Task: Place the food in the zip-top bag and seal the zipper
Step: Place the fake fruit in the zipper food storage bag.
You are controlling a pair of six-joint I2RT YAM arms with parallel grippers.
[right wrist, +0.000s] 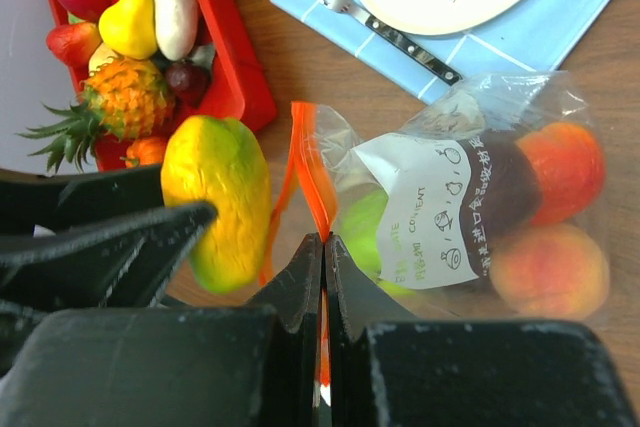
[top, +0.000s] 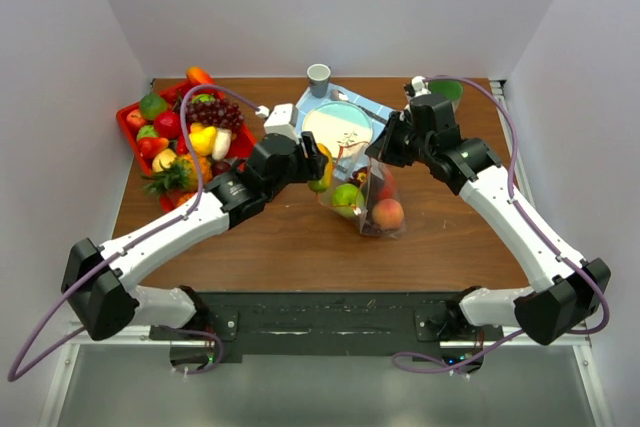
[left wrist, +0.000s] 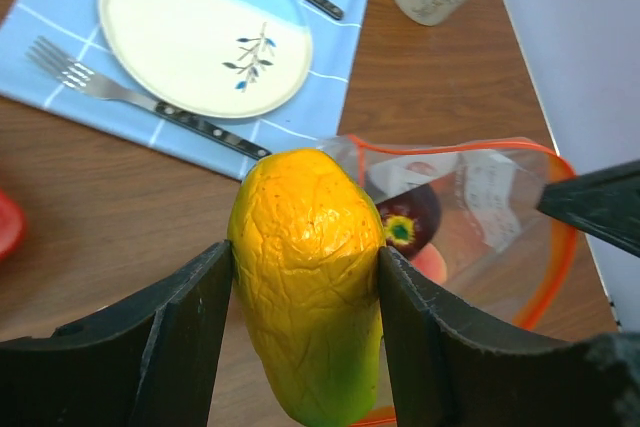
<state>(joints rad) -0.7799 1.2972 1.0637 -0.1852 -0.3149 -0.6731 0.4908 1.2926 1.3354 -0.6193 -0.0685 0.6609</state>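
Tabletop; arms inward, left jaws tight around mango, right jaws tight on zipper.

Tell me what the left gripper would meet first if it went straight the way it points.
Probably the open mouth of the zip-top bag: the mango in the left gripper would enter it, toward the dark fruit inside. Depth is unclear.

Robotics test booth, folks: plain white panels box in a wooden table, left arm and right arm bolted to a black rail at the bottom edge, purple cables trailing, toy fruit piled in a red tray upper left.
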